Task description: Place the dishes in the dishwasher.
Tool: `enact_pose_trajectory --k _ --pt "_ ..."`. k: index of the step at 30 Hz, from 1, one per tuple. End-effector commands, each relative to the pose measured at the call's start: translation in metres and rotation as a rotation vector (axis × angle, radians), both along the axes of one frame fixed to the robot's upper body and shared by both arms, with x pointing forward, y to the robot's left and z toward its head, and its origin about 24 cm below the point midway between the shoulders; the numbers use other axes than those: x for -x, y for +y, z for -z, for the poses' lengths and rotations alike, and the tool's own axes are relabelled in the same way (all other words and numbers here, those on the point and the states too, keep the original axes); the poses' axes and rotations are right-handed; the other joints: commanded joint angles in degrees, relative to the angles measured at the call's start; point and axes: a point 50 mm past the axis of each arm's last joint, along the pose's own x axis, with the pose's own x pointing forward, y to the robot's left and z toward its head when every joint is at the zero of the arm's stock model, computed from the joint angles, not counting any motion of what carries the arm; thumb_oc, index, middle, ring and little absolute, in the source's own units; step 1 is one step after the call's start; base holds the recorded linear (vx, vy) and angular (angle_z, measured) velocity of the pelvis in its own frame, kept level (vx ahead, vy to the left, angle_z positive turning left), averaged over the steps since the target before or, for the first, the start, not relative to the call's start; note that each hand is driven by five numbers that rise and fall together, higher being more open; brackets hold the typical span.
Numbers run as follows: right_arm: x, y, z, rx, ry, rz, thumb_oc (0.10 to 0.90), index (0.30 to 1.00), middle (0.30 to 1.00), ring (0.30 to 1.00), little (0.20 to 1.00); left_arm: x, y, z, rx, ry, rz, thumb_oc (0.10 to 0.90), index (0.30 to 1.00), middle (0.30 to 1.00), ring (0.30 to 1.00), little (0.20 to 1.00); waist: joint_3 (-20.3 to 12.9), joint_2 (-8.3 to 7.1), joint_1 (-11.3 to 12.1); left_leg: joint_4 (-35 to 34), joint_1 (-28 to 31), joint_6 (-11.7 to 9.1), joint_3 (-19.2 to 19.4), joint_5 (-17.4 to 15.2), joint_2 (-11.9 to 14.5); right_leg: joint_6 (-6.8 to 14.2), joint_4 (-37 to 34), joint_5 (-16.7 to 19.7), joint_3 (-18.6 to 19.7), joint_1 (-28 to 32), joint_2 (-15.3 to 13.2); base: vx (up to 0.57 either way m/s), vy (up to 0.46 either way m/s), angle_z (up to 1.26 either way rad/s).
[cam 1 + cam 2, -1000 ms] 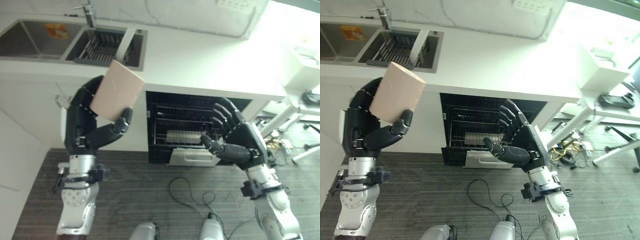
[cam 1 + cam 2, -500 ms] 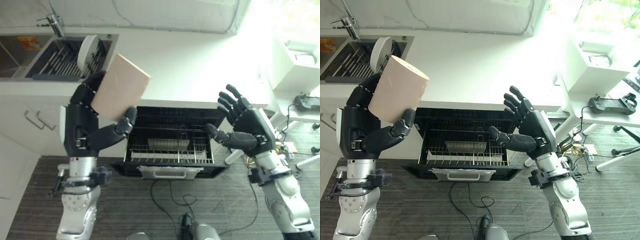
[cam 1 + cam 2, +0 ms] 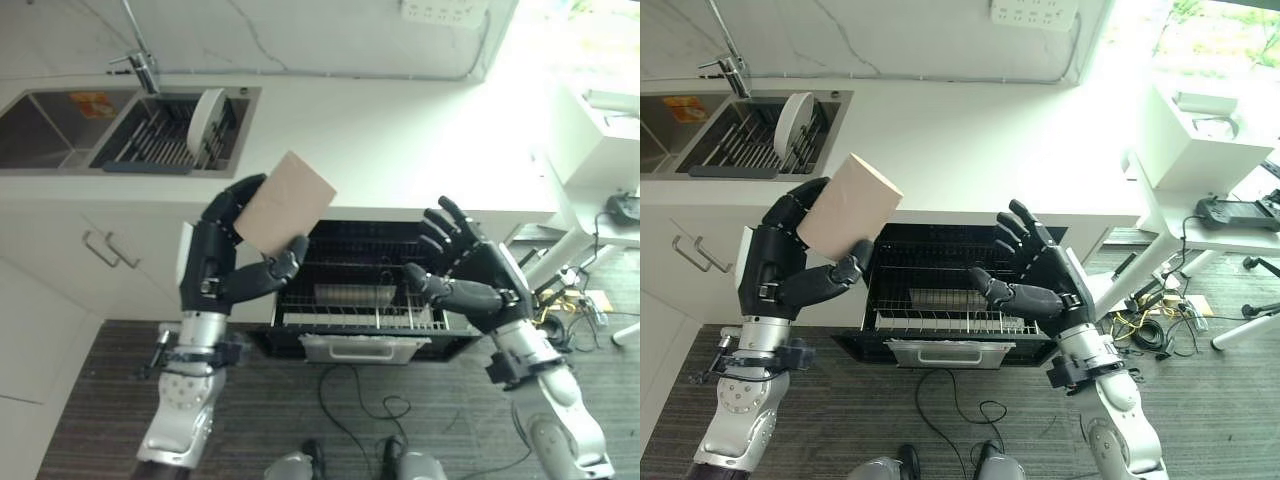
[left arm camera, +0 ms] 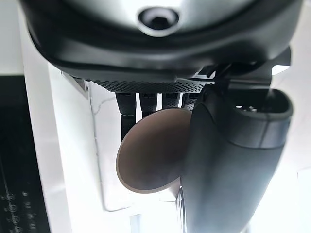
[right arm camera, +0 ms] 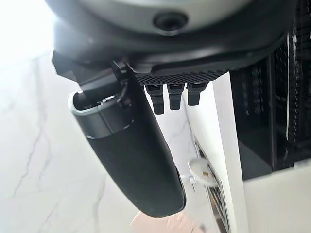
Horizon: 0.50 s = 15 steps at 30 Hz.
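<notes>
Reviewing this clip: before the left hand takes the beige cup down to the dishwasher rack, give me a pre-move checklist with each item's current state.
1. Cup held: ok. The left hand has fingers and thumb curled round the beige cup.
2. Dishwasher open, rack pulled out: ok.
3. Free rack space: ok, though one item already lies mid-rack.
4. Right hand empty: ok, open above the rack's right side.
5. Cup contents: cannot tell.
6. White plate in the sink rack: not ok, not yet loaded.
</notes>
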Motion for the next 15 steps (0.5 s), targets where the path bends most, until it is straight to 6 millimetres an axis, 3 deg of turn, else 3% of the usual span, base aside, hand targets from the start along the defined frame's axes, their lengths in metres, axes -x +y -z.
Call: enact_pose_trajectory --k 1,6,8,15 --pt "-0.007 0.008 -0.034 -0.145 -0.165 -0.112 0.8 0.9 0.9 0.9 0.9 -0.001 -0.019 -0.044 -0.061 -0.305 0.063 0.4 0.3 0.3 0.3 0.3 -6.1 -0.26 -0.1 0.0 2.0 -4.6 -4.7 -3.2 4.3 4.3 2.2 -3.9 0.4 2.5 -0.6 0.03 0.023 -0.03" --pt "-0.011 0.025 -0.026 -0.296 -0.083 -0.212 0.8 0.9 0.9 0.9 0.9 -0.003 -0.03 -0.042 -0.123 -0.325 0.09 0.4 0.3 0.3 0.3 0.3 -6.6 -0.64 0.5 0.0 2.8 -4.0 -4.8 -4.0 3.9 4.4 2.2 -4.0 0.7 2.9 -0.8 0.04 0.021 -0.06" --pt "-0.013 0.035 -0.016 -0.435 0.017 -0.282 0.8 0.9 0.9 0.9 0.9 -0.003 -0.034 -0.04 -0.144 -0.332 0.108 0.4 0.3 0.3 0.3 0.3 -7.0 -0.74 0.7 0.0 3.1 -3.9 -4.5 -4.2 3.9 4.5 2.2 -3.9 0.6 3.1 -1.0 0.0 0.0 0.0" --pt "-0.016 0.049 0.0 -0.553 0.139 -0.309 0.8 0.9 0.9 0.9 0.9 -0.001 -0.042 -0.04 -0.2 -0.364 0.125 0.4 0.3 0.3 0.3 0.3 -7.2 -0.75 1.0 0.0 3.9 -3.4 -4.5 -4.8 3.6 4.5 2.2 -4.0 0.7 3.6 -0.8 0.0 0.0 0.0"
